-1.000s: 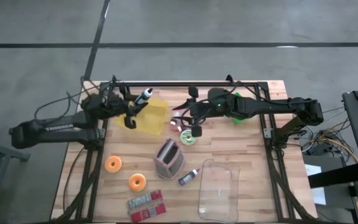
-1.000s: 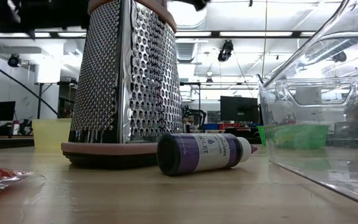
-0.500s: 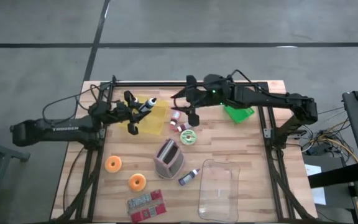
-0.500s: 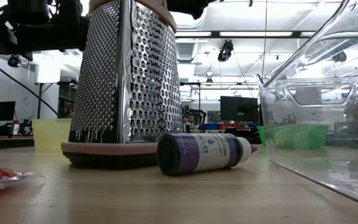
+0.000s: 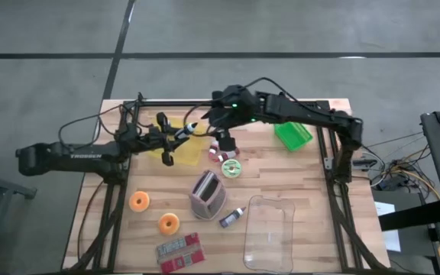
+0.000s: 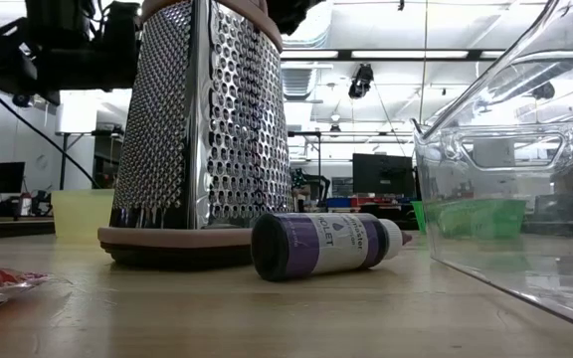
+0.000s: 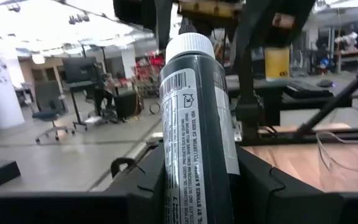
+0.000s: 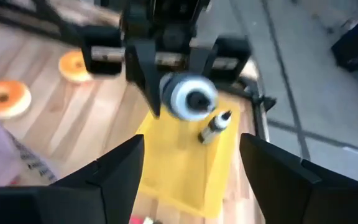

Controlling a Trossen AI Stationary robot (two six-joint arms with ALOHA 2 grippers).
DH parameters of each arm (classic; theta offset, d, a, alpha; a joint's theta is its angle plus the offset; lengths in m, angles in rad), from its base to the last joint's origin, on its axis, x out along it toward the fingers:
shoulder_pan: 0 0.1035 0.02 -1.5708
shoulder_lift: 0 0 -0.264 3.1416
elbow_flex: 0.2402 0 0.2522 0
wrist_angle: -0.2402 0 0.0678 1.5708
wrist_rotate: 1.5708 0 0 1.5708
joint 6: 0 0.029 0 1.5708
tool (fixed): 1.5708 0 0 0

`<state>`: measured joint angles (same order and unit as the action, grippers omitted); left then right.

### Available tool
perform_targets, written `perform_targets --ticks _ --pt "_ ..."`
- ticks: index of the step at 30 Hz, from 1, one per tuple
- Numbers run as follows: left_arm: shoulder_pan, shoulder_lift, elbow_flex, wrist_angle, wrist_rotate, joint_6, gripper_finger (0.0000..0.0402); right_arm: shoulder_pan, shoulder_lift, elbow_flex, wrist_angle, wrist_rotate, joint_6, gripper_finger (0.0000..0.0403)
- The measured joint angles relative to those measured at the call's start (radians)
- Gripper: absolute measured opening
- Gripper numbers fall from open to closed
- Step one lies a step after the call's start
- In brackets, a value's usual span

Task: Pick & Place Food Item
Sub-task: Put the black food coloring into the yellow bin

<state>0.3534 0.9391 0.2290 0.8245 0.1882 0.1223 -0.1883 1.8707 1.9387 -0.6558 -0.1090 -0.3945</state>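
Note:
A dark bottle (image 7: 194, 124) with a white cap (image 5: 194, 124) is held in the air over the yellow container (image 5: 195, 149) at the table's far side. My left gripper (image 5: 176, 137), reaching in from the left, is shut on it. My right gripper (image 5: 214, 122) reaches in from the right and stands open just in front of the cap. In the right wrist view the cap (image 8: 191, 98) faces me end-on, between and beyond my two spread fingers (image 8: 124, 163). A second small bottle (image 8: 214, 126) lies in the yellow container. My left gripper pinches the dark bottle's body (image 7: 199, 186) between its two fingers, one on each side. The fingers come about level from the table's left and lie along the bottle. The cap end sticks out past them toward the right arm. The bottle is lifted clear.
Two orange donuts (image 5: 139, 201) (image 5: 168, 223) and a red packet (image 5: 180, 252) lie near left. A metal grater (image 5: 207, 195), a purple bottle (image 5: 231, 218) and a clear tub (image 5: 270, 229) stand near centre. A green container (image 5: 291, 135) sits far right, with small items (image 5: 229, 166) at mid-table.
My right gripper has swung toward the table's left and far edge, from above the small mid-table items up to the bottle's cap. My left gripper has carried the bottle a little toward the right, and the bottle has tipped so that its cap points at the right gripper.

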Motion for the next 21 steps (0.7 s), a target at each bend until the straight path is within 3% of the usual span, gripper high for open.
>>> perform_targets --ticks 7,13,21 --pt "0.022 -0.008 -0.139 0.294 -0.038 -0.036 0.0124 0.000 0.148 0.255 -0.162 -0.057 -0.033 0.0247" --pt "0.035 -0.006 -0.200 0.330 -0.047 -0.061 0.0124 -0.001 0.224 0.416 -0.244 -0.081 -0.069 0.0247" --pt "0.034 0.015 -0.203 0.351 -0.050 -0.052 0.0124 -0.011 0.256 0.413 -0.234 -0.075 -0.081 0.0246"
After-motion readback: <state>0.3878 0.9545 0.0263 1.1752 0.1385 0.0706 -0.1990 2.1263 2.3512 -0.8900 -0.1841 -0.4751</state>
